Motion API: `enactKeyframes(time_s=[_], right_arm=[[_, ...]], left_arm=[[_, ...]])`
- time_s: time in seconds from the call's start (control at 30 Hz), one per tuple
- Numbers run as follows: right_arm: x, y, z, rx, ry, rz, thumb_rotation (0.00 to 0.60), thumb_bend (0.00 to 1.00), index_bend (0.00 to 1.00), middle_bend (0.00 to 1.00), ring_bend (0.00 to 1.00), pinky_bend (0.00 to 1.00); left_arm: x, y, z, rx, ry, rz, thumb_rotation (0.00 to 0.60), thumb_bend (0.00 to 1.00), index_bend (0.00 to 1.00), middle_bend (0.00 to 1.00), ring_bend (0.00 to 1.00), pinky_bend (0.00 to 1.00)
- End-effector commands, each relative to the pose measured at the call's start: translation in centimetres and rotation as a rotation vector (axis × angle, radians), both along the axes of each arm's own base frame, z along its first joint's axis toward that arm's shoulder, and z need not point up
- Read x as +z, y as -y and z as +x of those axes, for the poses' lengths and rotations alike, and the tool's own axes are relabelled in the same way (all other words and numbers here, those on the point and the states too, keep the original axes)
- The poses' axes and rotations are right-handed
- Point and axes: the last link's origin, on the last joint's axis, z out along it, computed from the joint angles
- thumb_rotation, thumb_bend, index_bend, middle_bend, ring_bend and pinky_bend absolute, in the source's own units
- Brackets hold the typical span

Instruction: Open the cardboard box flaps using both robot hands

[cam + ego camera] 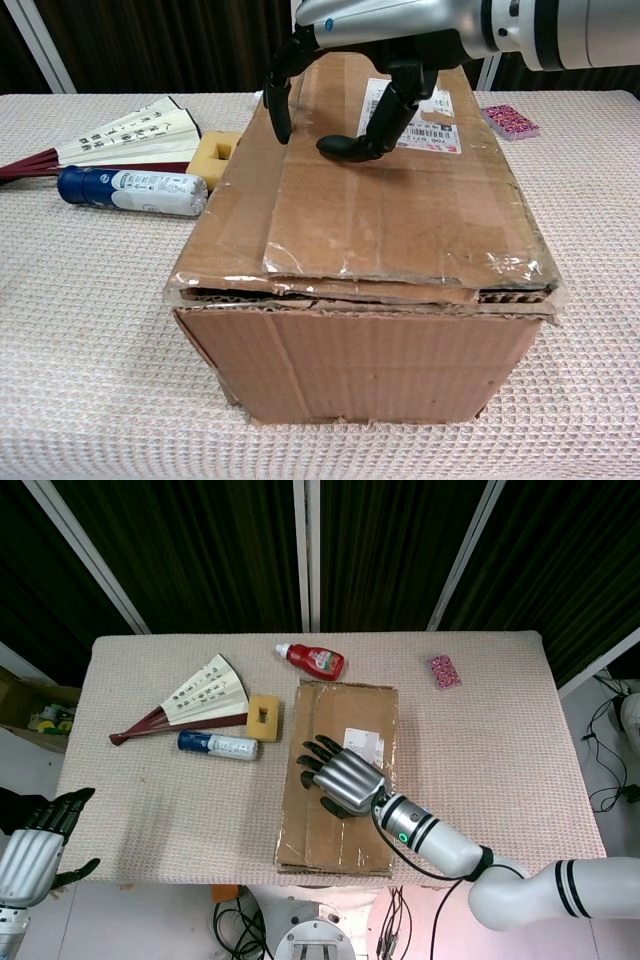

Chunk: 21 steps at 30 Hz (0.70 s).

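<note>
Hovering over the brown cardboard box [340, 775] in the table's middle, your right hand [340, 774] has fingers spread and curled down near the upper flap's left edge; contact is perhaps there, I cannot tell. Your left hand [32, 842] waits open, well apart. Pulling one-handed could drag the box.

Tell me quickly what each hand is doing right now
Left hand: open, holding nothing, off the table's near-left edge.
Right hand: open, fingers spread over the cardboard box top, gripping nothing.
</note>
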Motion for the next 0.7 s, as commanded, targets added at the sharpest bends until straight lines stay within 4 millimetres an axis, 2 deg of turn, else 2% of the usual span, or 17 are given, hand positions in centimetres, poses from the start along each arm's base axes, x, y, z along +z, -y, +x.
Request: enactKeyframes(time_s=[0.03, 0.37, 0.7], right_arm=[[0.2, 0.0, 0.0, -0.001, -0.001, -0.007, 0.6, 0.46, 0.49, 0.18, 0.0, 0.0], [2.5, -0.3, 0.9, 0.001, 0.044, -0.047, 0.6, 0.46, 0.54, 0.18, 0.0, 0.0], [7.8, -1.5, 0.5, -0.006, 0.047, -0.13, 0.6, 0.45, 0.54, 0.18, 0.0, 0.0]], left_arm=[[-0.1, 0.0, 0.0, -0.001, 0.0, -0.005, 0.6, 0.06, 0.05, 0.11, 0.12, 0.21], [0.1, 0.0, 0.2, -0.009, 0.001, -0.003, 0.6, 0.06, 0.05, 0.11, 0.12, 0.21], [-0.1, -0.1, 0.6, -0.02, 0.008, -0.018, 0.6, 0.06, 0.05, 0.11, 0.12, 0.21]])
